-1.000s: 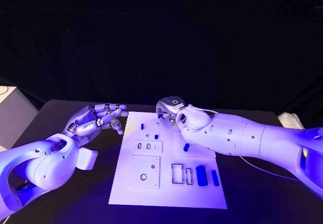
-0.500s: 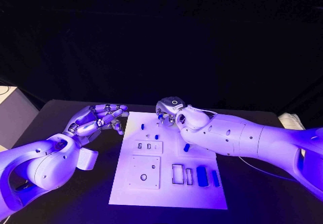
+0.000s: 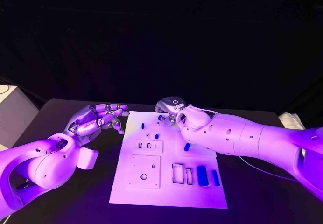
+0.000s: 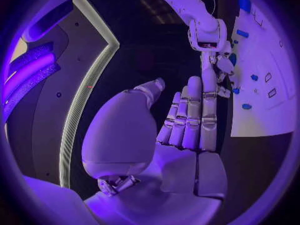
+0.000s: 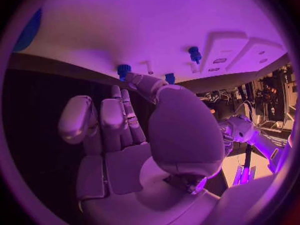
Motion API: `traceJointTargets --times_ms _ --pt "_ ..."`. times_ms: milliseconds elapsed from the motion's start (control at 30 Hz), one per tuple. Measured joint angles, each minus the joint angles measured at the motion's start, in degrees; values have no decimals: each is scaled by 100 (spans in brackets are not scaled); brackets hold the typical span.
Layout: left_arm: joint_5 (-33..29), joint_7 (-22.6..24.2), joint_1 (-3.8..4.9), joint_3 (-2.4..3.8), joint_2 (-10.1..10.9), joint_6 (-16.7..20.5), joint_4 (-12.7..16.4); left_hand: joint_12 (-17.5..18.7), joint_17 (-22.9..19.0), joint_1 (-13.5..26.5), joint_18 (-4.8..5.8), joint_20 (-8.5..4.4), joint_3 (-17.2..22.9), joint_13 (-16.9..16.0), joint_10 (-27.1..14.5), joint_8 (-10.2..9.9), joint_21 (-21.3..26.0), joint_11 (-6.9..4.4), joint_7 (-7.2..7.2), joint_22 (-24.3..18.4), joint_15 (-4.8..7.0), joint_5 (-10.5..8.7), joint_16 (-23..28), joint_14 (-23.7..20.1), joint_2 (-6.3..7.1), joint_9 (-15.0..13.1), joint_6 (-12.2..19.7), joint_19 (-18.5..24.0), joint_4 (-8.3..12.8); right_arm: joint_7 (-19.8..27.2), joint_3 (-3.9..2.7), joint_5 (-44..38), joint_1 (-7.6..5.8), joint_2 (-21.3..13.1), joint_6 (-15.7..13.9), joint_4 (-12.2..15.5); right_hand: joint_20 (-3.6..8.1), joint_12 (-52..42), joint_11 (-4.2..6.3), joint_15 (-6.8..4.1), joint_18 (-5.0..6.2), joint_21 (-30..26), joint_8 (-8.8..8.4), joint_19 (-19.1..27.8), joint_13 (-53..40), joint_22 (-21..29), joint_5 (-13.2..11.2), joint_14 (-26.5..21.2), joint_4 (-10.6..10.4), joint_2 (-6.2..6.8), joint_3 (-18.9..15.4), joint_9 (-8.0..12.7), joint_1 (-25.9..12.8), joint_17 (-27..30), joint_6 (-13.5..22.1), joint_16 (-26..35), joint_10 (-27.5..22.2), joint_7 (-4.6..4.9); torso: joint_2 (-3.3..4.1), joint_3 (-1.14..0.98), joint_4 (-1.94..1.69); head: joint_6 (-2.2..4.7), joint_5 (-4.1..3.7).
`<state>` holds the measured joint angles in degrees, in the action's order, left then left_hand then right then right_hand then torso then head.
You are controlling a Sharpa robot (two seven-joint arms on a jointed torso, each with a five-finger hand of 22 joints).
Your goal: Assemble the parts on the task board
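Blue part (image 3: 161,117) sits at the right hand's (image 3: 172,112) fingertips (image 5: 134,79).

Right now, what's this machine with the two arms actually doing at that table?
It is assembling small blue parts on a flat white task board lying on a black table. The right robot hand is over the board's far edge, fingers down by a small blue peg; whether it grips the peg cannot be told. The left robot hand hovers beside the board, fingers straight, holding nothing. Several blue bars lie near the board's near edge.
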<state>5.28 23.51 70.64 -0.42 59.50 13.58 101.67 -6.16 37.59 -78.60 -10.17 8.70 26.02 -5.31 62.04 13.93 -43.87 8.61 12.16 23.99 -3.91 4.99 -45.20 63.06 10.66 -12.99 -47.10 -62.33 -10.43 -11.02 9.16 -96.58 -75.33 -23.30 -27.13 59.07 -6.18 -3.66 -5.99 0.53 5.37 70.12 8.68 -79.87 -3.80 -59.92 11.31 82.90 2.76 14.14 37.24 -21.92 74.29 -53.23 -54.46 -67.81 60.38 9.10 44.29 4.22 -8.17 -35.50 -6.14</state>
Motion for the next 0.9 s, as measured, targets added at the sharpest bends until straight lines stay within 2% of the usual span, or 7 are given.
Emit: traceJointTargets --times_ms 167,367,567,767,800,867,900 --pt "1 -4 0 0 7 -4 -4 0 0 0 0 0 0 0 0 0 0 0 0 0 0 0 0 0 0 0 0 0 0 33 -2 47 -4 -150 -43 171 -8 0 -35 0 37 -128 -83 8 12 150 0 0 13 -26 -347 35 53 100 98 20 -299 -58 -1 -1 7 -1 5" --pt "2 -7 0 0 31 -7 -10 0 0 0 0 0 0 1 0 0 0 0 0 0 0 0 0 0 0 1 0 0 0 54 -10 94 -5 -688 -165 776 -8 -1 -35 0 37 -151 -116 8 7 168 0 0 -13 -34 -531 51 105 137 128 20 -339 -88 -4 -11 31 9 17" --pt "2 -10 1 0 70 -10 -5 0 0 0 0 0 0 1 0 0 0 0 0 -1 0 0 0 0 0 1 0 0 0 57 -45 191 -32 -1465 -385 1489 68 -225 70 -1 37 -311 -138 -8 -65 292 89 0 -153 -47 -472 51 119 189 -55 62 296 -63 -16 -23 79 53 17" --pt "3 -11 1 0 79 -17 -4 0 0 0 0 0 0 1 0 0 -28 0 0 11 0 0 0 0 0 -6 0 0 0 79 -89 470 -51 -2117 -609 1969 137 -503 160 -107 33 210 -138 -246 -253 -455 207 107 -290 106 -341 51 -126 -619 -129 -491 1073 -78 -20 -46 131 90 17" --pt "3 -11 1 0 77 -20 -5 0 0 0 0 0 0 1 0 0 -28 0 0 11 0 0 0 0 0 -6 0 0 0 85 -94 518 -52 -2181 -632 2008 148 -567 175 -119 -36 373 -145 -322 -305 -689 259 114 -304 109 -354 51 -130 -871 -131 -650 1178 -79 -20 -51 137 92 12" --pt "3 -11 1 0 76 -24 -9 0 0 0 0 0 0 1 0 0 -28 0 0 10 0 0 0 0 0 -5 0 -1 0 93 -102 632 -54 -2280 -656 2057 200 -923 203 -208 -58 568 -161 -388 -568 -957 270 115 -316 127 -490 45 -112 -1084 -135 -795 1488 -85 -20 -62 145 93 4" --pt "3 -12 1 0 76 -27 -11 0 0 0 0 0 0 1 0 0 -28 0 0 10 0 0 0 0 0 -5 0 -1 0 94 -105 720 -54 -2326 -657 2066 222 -1248 243 -239 -174 887 -184 -410 -877 -1308 282 114 -320 136 -627 43 -104 -1616 -120 -1111 1544 -101 -20 -65 148 93 1"
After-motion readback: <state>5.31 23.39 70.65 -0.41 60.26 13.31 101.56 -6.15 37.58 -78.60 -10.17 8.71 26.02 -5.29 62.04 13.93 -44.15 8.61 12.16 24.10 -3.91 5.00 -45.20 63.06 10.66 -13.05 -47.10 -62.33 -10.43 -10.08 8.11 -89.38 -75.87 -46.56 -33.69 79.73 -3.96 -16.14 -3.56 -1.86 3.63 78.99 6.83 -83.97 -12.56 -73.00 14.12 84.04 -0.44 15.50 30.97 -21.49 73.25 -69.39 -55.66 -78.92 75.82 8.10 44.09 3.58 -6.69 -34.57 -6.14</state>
